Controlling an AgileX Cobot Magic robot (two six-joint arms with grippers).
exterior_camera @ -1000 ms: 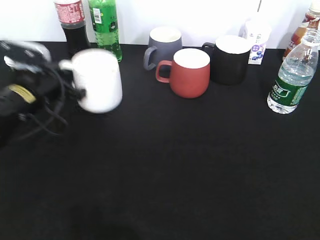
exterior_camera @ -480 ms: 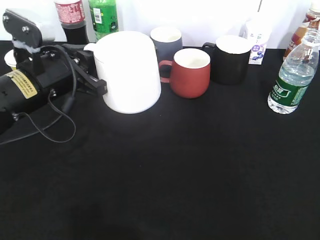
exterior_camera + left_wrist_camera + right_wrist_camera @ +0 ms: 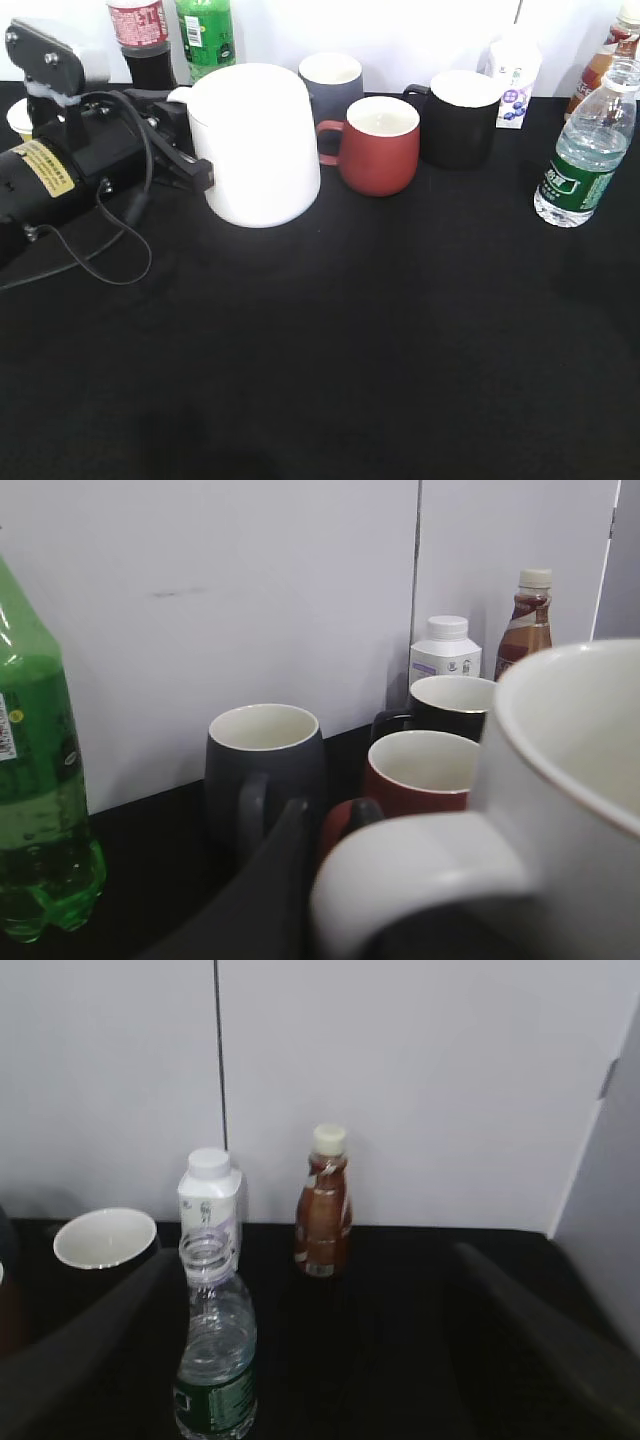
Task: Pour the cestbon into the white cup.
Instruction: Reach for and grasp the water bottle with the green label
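exterior view: the left gripper (image 3: 195,165) clasps the loop handle of the smooth, glossy white cup (image 3: 258,145), upright above the black table (image 3: 330,340); the ribbed clear cestbon (image 3: 585,150) stands far right, uncapped. left wrist view: a dark finger (image 3: 270,880) presses the handle. right wrist view: the right gripper (image 3: 320,1340) spread wide in front of the bottle.

The white cup (image 3: 262,145) is showing a smooth, glossy ceramic glaze, as is the white inside of the red mug (image 3: 378,145). The black mug (image 3: 458,118) is appearing more matt. The cestbon (image 3: 587,145) is gleaming as clear ribbed plastic with a glossy green label. The worktop (image 3: 380,340) is wearing matt black cloth. The left hand (image 3: 185,140) is looking like matt black plastic.
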